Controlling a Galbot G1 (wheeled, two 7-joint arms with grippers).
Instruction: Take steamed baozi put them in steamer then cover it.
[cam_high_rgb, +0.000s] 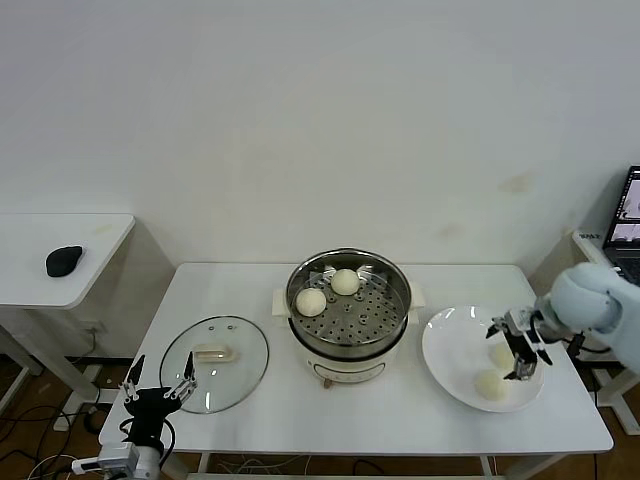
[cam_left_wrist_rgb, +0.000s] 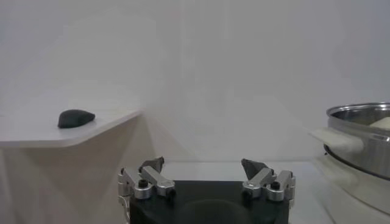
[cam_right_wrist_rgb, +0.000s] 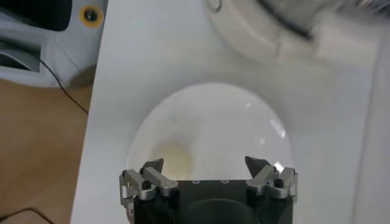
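Observation:
The steamer (cam_high_rgb: 348, 318) stands mid-table with two steamed baozi (cam_high_rgb: 311, 301) (cam_high_rgb: 345, 282) on its perforated floor. Two more baozi (cam_high_rgb: 499, 356) (cam_high_rgb: 490, 385) lie on a white plate (cam_high_rgb: 448, 340) to its right. My right gripper (cam_high_rgb: 513, 349) moves open well above the plate, its fingers not yet around any bun. In the right wrist view that gripper (cam_right_wrist_rgb: 206, 165) is open above the plate (cam_right_wrist_rgb: 213, 115), with a baozi (cam_right_wrist_rgb: 175, 159) by one finger. The cover (cam_high_rgb: 214, 363) lies flat on the table's left. My left gripper (cam_high_rgb: 160, 384) waits open at the front left corner.
A side table (cam_high_rgb: 60, 255) at the left carries a black mouse (cam_high_rgb: 63, 260). A laptop (cam_high_rgb: 626, 225) sits at the far right. In the left wrist view the open left gripper (cam_left_wrist_rgb: 204, 165) faces the wall, with the steamer at the right edge.

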